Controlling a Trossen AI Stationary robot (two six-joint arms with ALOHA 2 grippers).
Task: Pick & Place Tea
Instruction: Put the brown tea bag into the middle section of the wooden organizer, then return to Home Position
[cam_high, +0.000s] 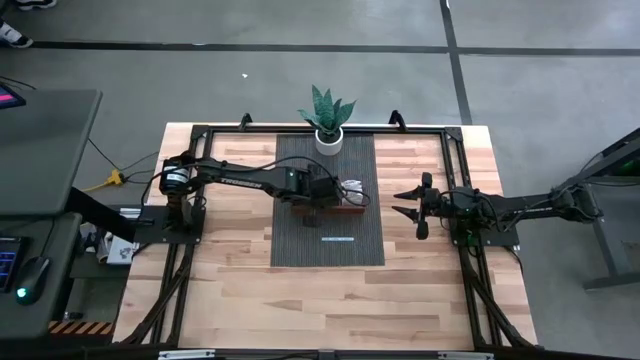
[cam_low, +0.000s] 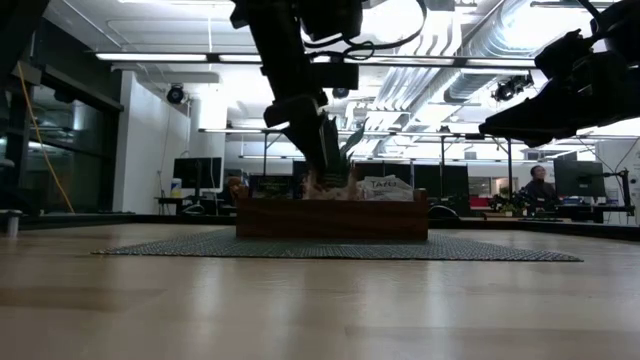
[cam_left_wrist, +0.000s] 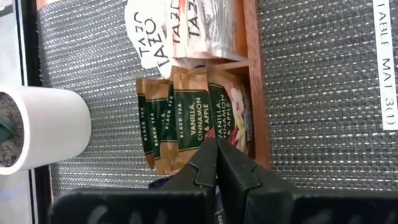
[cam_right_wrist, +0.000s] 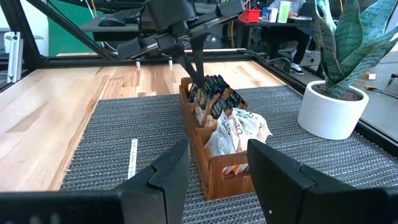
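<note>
A brown wooden tray (cam_high: 347, 208) stands on the dark mat in the middle of the table. In the left wrist view, dark green tea packets (cam_left_wrist: 193, 118) stand on edge in one compartment and whitish packets (cam_left_wrist: 180, 31) fill the one beside it. My left gripper (cam_left_wrist: 216, 144) reaches down into the dark green packets and is shut; it also shows in the right wrist view (cam_right_wrist: 198, 76). My right gripper (cam_high: 408, 203) hovers open to the right of the mat, clear of the tray, its fingers (cam_right_wrist: 168, 168) pointing toward the tray. My left gripper comes from above, slanting down into the tray, with its fingertips (cam_left_wrist: 205, 163) closed at the upper edge of a dark green packet (cam_left_wrist: 211, 127) in the stack. The fingers themselves hide the spot of contact. The packet sits in its compartment among the others.
A potted green plant in a white pot (cam_high: 328, 125) stands at the mat's far edge, close behind the tray. A white label strip (cam_high: 338, 238) lies on the mat near the tray. Bare wood lies left, right and near of the mat (cam_high: 300, 245).
</note>
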